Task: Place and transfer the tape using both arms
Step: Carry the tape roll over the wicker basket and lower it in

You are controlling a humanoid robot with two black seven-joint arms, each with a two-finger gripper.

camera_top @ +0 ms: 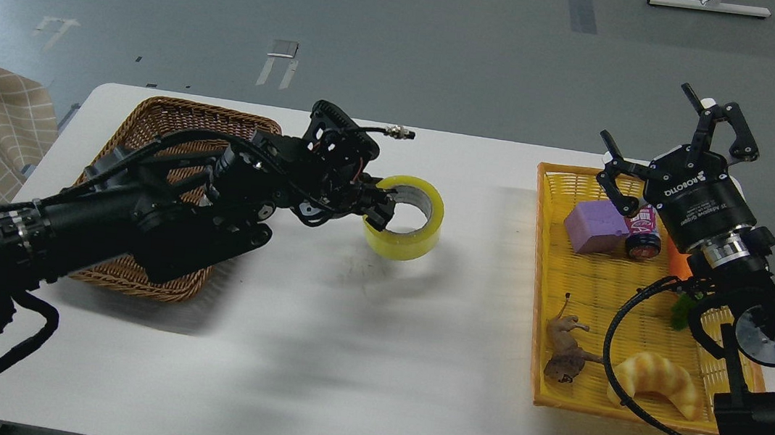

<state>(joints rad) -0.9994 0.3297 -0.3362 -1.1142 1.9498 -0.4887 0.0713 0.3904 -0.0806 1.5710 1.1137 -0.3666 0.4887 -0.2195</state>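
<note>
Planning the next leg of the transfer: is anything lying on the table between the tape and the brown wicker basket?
Only the left arm. Its gripper is at the tape, and the arm lies across the brown wicker basket, covering much of it. No loose object shows on the white table between them.

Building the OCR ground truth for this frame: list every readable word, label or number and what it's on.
"ROBOTIQ": white letters on the black body of the right claw, seen at a slant.
Smaller white print beside it on the same body: too small to read.
Pink and white label on the small can in the yellow tray: lettering blurred, not readable.
Tape, at the left claw: no print visible.
</note>
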